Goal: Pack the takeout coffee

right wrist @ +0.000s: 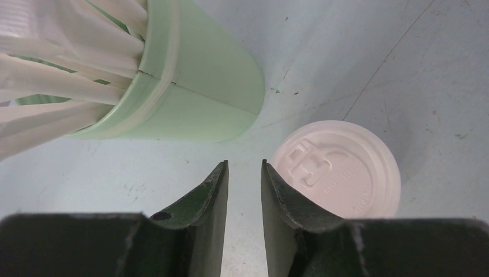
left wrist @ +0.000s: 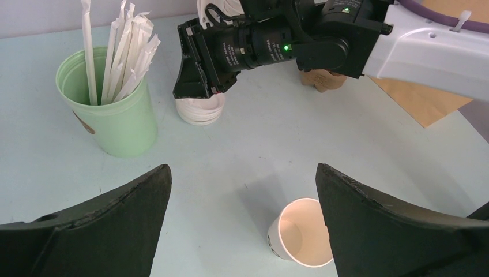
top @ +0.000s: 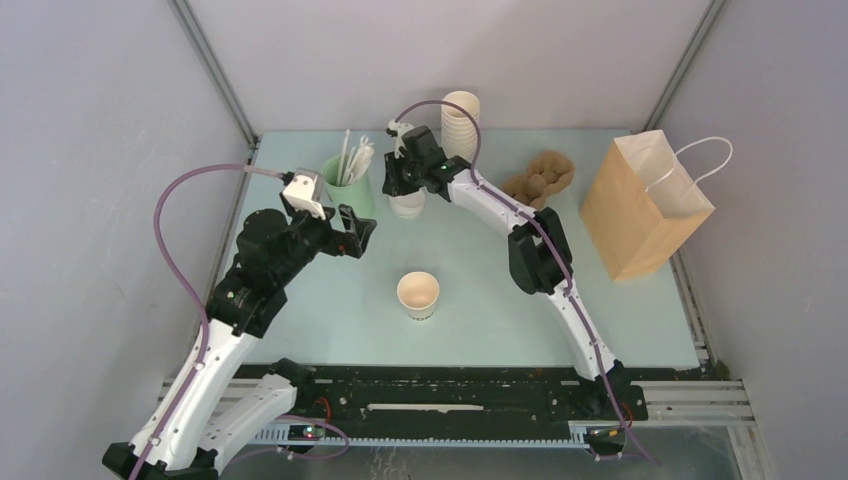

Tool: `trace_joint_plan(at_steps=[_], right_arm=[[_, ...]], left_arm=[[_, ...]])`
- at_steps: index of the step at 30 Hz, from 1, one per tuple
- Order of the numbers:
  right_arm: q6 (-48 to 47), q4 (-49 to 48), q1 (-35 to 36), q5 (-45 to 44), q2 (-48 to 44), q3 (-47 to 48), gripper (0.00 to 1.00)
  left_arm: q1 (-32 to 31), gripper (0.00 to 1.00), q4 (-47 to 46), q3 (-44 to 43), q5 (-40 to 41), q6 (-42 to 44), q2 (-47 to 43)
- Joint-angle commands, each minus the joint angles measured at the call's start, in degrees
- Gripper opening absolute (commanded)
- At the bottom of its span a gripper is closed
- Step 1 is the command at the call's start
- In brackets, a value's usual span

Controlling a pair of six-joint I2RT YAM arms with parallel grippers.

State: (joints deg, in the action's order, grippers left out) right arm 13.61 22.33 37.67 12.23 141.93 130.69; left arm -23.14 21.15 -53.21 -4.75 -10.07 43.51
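The takeout coffee is a small white paper cup (top: 418,295) with dark lettering. It stands upright mid-table with no lid on it, and shows in the left wrist view as the cup (left wrist: 300,236) by my right-hand finger. My left gripper (top: 357,232) hovers wide open to the cup's upper left, its jaws (left wrist: 243,173) holding nothing. My right gripper (top: 400,185) hangs over a stack of white lids (top: 408,206). In the right wrist view its jaws (right wrist: 244,164) stand a narrow gap apart over bare table. The top lid (right wrist: 340,170) lies just right of them.
A mint-green cup (top: 347,185) of wrapped straws stands just left of the lids. A tall stack of white cups (top: 461,122) is at the back. A brown cardboard carrier (top: 540,180) and an open brown paper bag (top: 645,205) are at the right.
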Motion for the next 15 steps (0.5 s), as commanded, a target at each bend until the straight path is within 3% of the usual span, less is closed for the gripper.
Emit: trace_joint_plan(at_steps=[1, 9, 15], right_arm=[[-1.39, 1.59, 0.43, -0.94, 2.09, 3.42, 0.36], [-1.44, 1.98, 0.56, -1.34, 2.97, 3.87, 0.36], [-1.22, 1.93, 0.48, -1.41, 3.43, 4.22, 0.3]], left_arm=[[-0.33, 1.0, -1.02, -1.1, -0.74, -0.22, -0.35], [-0.33, 1.0, -1.02, -1.11, -0.7, -0.22, -0.44], [-0.33, 1.0, -1.04, -1.06, -0.63, -0.22, -0.56]])
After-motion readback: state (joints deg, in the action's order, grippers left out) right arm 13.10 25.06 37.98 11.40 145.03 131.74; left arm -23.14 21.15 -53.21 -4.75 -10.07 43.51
